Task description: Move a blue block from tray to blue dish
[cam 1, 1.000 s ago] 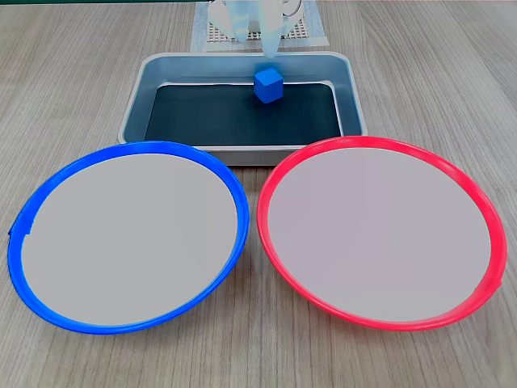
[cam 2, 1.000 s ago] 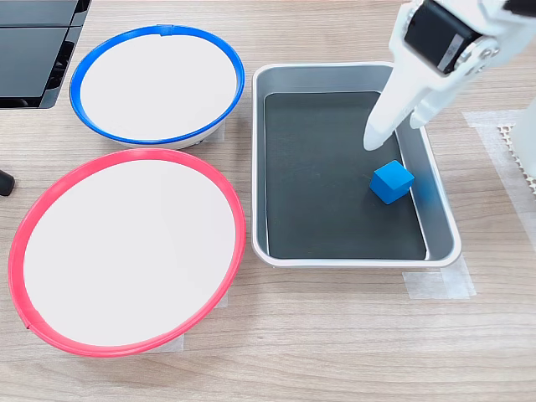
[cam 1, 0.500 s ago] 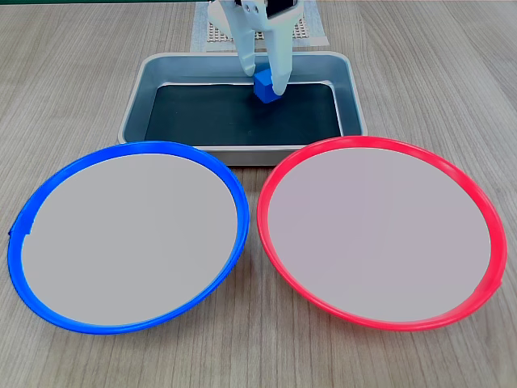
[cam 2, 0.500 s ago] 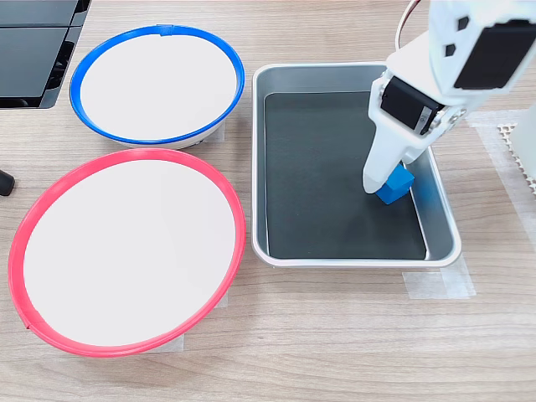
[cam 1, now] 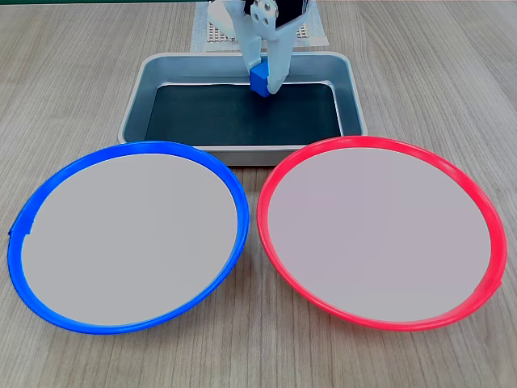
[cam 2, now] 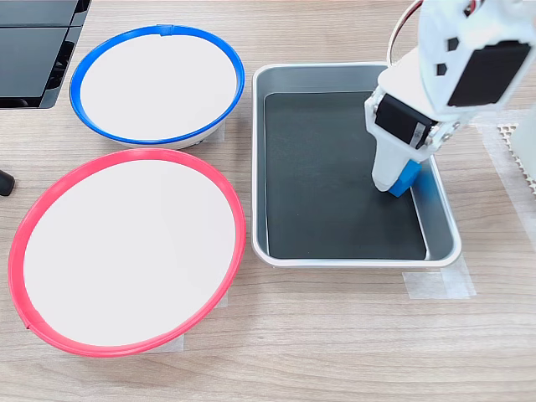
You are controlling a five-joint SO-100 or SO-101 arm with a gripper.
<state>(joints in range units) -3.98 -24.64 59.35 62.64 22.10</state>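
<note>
Downward-pointing, the tool [cam 1: 263, 79] clamps the blue block [cam 1: 258, 81] over the tray [cam 1: 133, 101].

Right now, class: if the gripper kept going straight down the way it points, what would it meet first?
Probably the tray's black bottom: the gripper points down, with the block already between its fingers. Whether they touch the bottom is unclear.

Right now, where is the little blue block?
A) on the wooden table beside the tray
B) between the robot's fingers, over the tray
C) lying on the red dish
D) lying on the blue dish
B: in both exterior views the blue block sits between the white fingers of the gripper, over the tray; the blue dish and the red dish hold nothing.
</note>
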